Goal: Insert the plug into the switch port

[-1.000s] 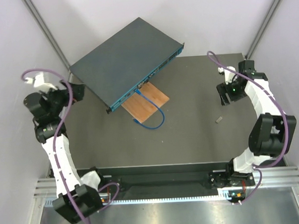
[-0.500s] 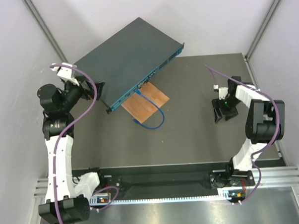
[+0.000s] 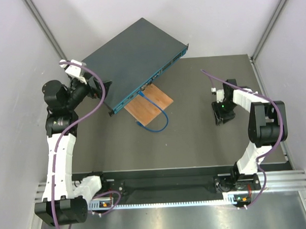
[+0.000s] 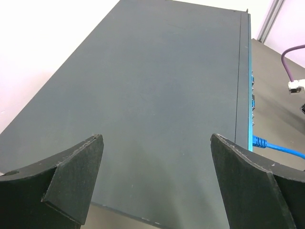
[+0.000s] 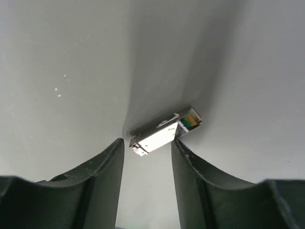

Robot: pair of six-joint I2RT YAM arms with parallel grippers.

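The switch (image 3: 130, 57) is a flat dark blue-teal box lying diagonally at the back left, its lighter port face (image 3: 154, 76) turned toward the table centre. My left gripper (image 3: 102, 91) is open and empty over the switch's near-left end. In the left wrist view its fingers (image 4: 81, 167) stand wide apart above the switch top (image 4: 162, 86). The plug (image 5: 164, 133) is a small silver metal piece with a green-yellow end, lying on the mat. My right gripper (image 5: 147, 143) is closing, its tips on either side of the plug's near end. In the top view the right gripper (image 3: 220, 116) hides the plug.
A brown wooden board (image 3: 151, 105) lies in front of the port face. A blue cable (image 3: 155, 118) loops over it and runs into a port, and also shows in the left wrist view (image 4: 274, 145). Purple cables trail from both wrists. Grey walls stand close around the dark mat (image 3: 184, 138).
My left arm has swung up and right to the switch's near-left end. My right arm has come down and left over the plug, which now sits under the gripper.
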